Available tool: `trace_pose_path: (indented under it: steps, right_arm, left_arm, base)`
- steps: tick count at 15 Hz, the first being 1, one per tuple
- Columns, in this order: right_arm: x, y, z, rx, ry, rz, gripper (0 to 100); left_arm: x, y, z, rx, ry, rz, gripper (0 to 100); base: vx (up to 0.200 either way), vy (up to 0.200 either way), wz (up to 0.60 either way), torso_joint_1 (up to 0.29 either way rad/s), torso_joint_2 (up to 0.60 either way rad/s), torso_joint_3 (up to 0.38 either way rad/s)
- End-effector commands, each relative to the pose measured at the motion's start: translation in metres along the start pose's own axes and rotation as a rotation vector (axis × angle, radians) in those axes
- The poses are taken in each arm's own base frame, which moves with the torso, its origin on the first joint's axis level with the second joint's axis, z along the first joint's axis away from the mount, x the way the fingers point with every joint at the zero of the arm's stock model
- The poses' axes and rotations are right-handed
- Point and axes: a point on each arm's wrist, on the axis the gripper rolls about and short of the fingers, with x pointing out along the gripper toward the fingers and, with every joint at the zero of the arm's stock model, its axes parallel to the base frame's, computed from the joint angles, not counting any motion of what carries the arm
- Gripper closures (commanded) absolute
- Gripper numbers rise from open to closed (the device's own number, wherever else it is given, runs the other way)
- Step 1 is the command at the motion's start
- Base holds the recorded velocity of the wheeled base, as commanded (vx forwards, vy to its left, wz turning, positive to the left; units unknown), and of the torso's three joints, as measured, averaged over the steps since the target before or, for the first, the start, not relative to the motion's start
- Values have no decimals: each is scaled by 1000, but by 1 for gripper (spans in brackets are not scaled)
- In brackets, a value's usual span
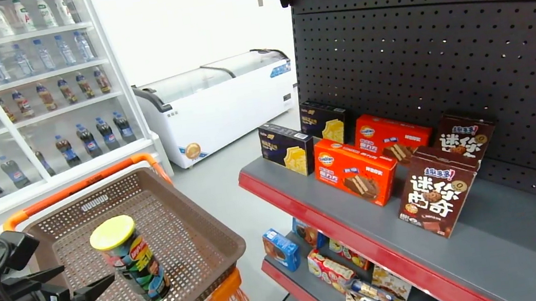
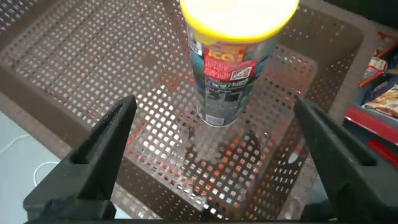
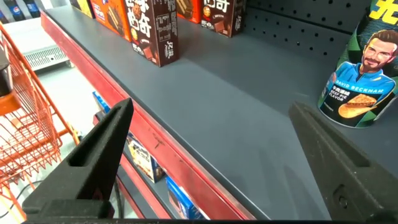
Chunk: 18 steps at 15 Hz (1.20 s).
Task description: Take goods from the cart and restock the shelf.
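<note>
Shelf board past the front brown box is wide open until a standing can; orange boxes crowd its other side, pegboard closes off the back.

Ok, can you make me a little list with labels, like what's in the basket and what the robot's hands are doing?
basket: brown, on the orange cart, one chip can inside
chip can: yellow lid, standing up, not gripped
left gripper: open, facing the chip can, apart from it
right gripper: open, over the grey shelf
second can: standing on the grey shelf
also on the shelf: orange boxes, brown boxes, dark blue boxes
</note>
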Motion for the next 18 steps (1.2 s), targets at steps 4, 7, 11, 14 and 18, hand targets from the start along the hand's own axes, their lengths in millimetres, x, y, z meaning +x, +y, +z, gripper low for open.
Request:
trace_pose_path:
  steps: [4, 7, 11, 14, 18]
  right_arm:
    - [0, 0, 0, 0, 1, 0, 0]
    - [0, 0, 0, 0, 1, 2, 0]
    - [0, 0, 0, 0, 1, 0, 0]
    - [0, 0, 0, 0, 1, 0, 0]
    - [0, 0, 0, 0, 1, 0, 0]
  left_arm:
    - [46, 11, -23, -19, 57, -41, 0]
    - [66, 6, -27, 1, 60, -82, 0]
    - [87, 3, -26, 20, 67, -114, 0]
    - [102, 3, -23, 34, 71, -104, 0]
    - [115, 2, -12, 69, 36, -105, 100]
  base:
    - [0, 0, 0, 0, 0, 0]
    - [0, 0, 0, 0, 0, 0]
    - [0, 0, 0, 0, 0, 0]
    - [0, 0, 0, 0, 0, 0]
    - [0, 0, 0, 0, 0, 0]
